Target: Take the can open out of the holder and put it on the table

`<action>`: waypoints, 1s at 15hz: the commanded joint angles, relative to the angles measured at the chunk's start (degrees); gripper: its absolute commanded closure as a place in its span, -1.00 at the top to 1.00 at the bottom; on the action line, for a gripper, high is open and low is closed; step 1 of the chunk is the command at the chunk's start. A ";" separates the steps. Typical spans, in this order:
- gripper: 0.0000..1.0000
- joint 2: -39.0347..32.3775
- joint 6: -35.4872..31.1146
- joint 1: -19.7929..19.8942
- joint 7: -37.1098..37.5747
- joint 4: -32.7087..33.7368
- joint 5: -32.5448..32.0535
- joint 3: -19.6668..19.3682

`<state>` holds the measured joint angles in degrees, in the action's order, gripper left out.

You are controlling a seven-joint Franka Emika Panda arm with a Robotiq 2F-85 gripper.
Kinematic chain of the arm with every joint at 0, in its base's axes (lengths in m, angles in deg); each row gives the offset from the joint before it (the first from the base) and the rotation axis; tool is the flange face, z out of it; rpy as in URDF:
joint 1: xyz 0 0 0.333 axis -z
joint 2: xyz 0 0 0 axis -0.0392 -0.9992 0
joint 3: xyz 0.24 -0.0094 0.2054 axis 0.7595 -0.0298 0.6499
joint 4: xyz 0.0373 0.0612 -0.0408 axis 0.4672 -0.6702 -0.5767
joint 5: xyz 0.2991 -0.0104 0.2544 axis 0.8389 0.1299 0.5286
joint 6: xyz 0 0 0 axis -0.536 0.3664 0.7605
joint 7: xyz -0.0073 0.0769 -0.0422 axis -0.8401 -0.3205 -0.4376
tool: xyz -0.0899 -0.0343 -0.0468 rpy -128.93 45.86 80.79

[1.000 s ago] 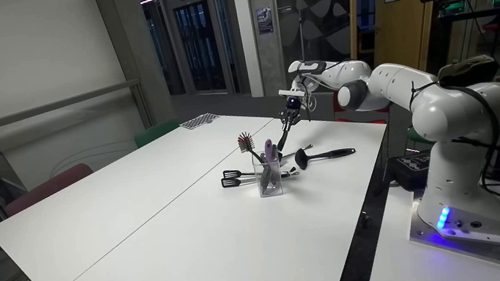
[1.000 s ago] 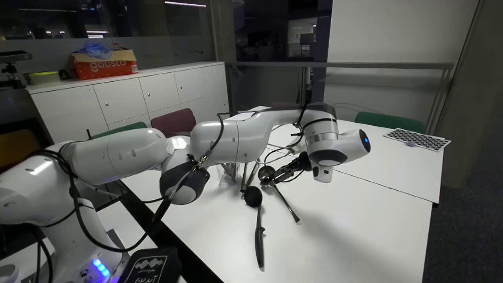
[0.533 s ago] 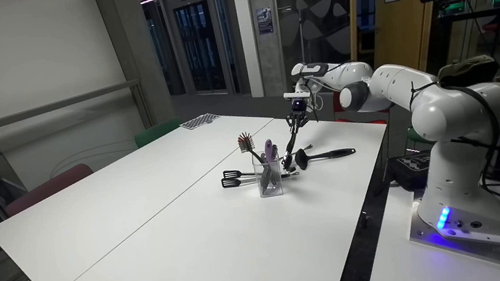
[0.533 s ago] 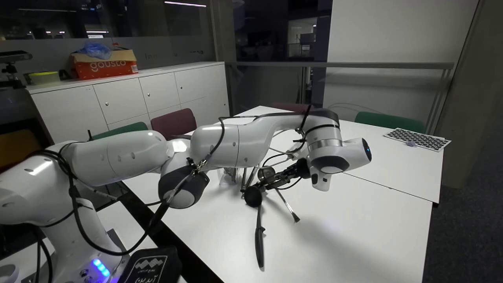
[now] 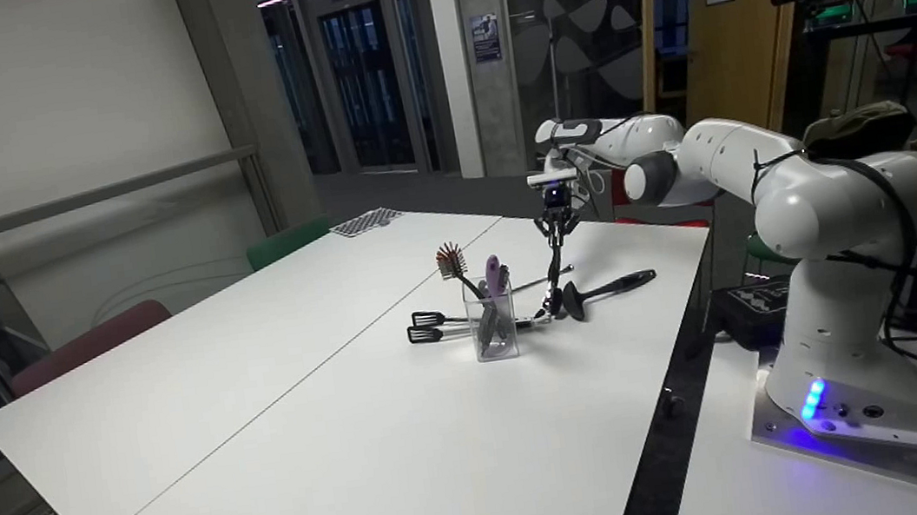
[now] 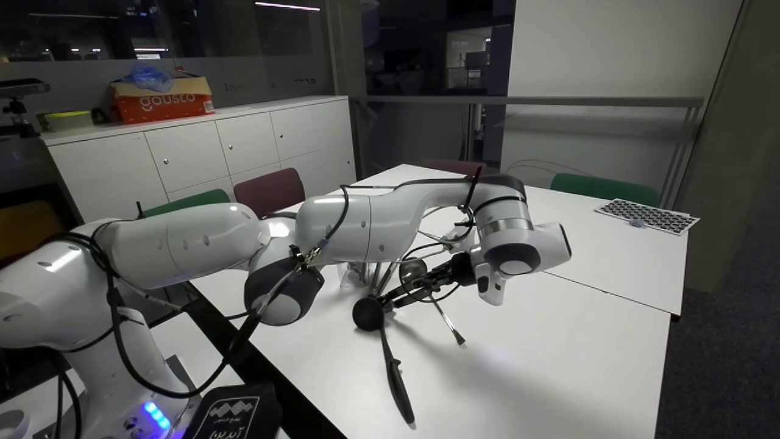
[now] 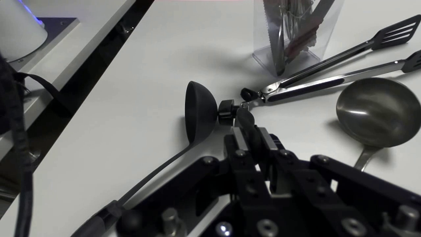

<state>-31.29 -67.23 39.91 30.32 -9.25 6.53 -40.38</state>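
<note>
Over the counter (image 5: 342, 447), the holder (image 5: 509, 333) step looks done; your release remains.
In from the robot-side edge (image 5: 660, 390), your tool (image 7: 254, 135) is clamped on the can opener (image 7: 246, 118), low near the holder; counter contact is unclear.

"gousto" lettering on the red box (image 6: 161, 105)

It looks like an office meeting room: chairs (image 6: 271, 190) line a large white desk (image 5: 342, 447), low white cabinets (image 6: 186, 155) run before a glass wall (image 6: 262, 70), and a poster (image 5: 485, 37) hangs on a concrete pillar (image 5: 495, 117). A mounted robot arm (image 5: 730, 150) adds a lab's touch.
</note>
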 commanded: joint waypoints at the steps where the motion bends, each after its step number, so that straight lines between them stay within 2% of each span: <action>1: -0.94 0.58 2.66 0.06 -0.81 0.82 -0.87 -0.44; 5: -0.94 2.27 -3.53 0.96 -8.27 -1.51 2.99 3.20; 10: -0.94 0.27 -10.39 2.00 -9.89 -1.47 9.65 7.76; 15: -0.94 -3.85 -11.44 3.97 -10.48 -1.04 15.41 8.75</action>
<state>-33.72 -78.33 41.59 21.22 -9.12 18.40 -33.54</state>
